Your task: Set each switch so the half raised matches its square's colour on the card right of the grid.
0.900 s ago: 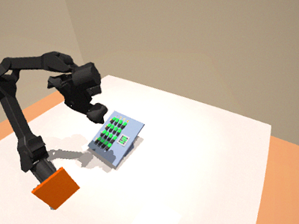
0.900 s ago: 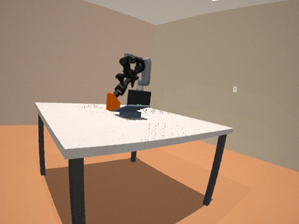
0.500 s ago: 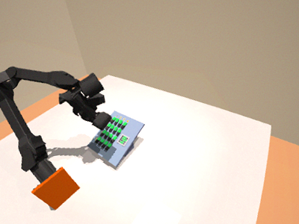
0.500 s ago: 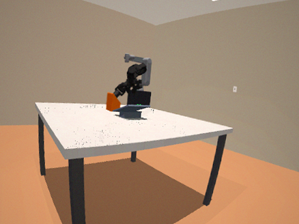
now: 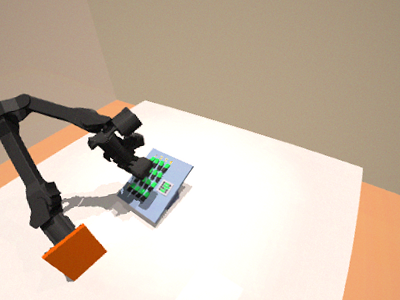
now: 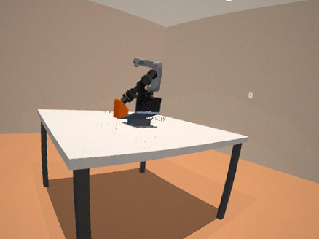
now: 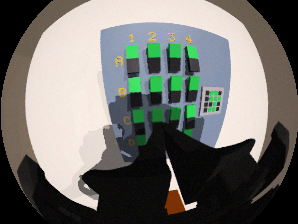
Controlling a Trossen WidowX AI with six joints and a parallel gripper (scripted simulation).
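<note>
Panel [image 5: 153, 215] [image 7: 112, 47]: blue-grey, yellow markings. Switches [image 7: 155, 90]: green and dark grey halves. Card [image 5: 165, 188] [image 7: 204, 111]: light border, green and dark squares in a grid pattern. Worktop [image 5: 267, 215] [image 6: 136, 140] [image 7: 60, 75]: white.

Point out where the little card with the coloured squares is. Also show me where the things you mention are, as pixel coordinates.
In the wrist view, the card [image 5: 165, 188] [image 7: 212, 101] is on the blue panel [image 5: 153, 216] [image 7: 111, 45], just right of the switch grid, beside rows B and C.

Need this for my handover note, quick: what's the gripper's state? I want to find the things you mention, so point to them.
Black gripper [image 5: 143, 168] [image 7: 160, 127]: closed, holding nothing, fingers together over the blue switch panel [image 5: 155, 215] [image 7: 165, 31].
</note>
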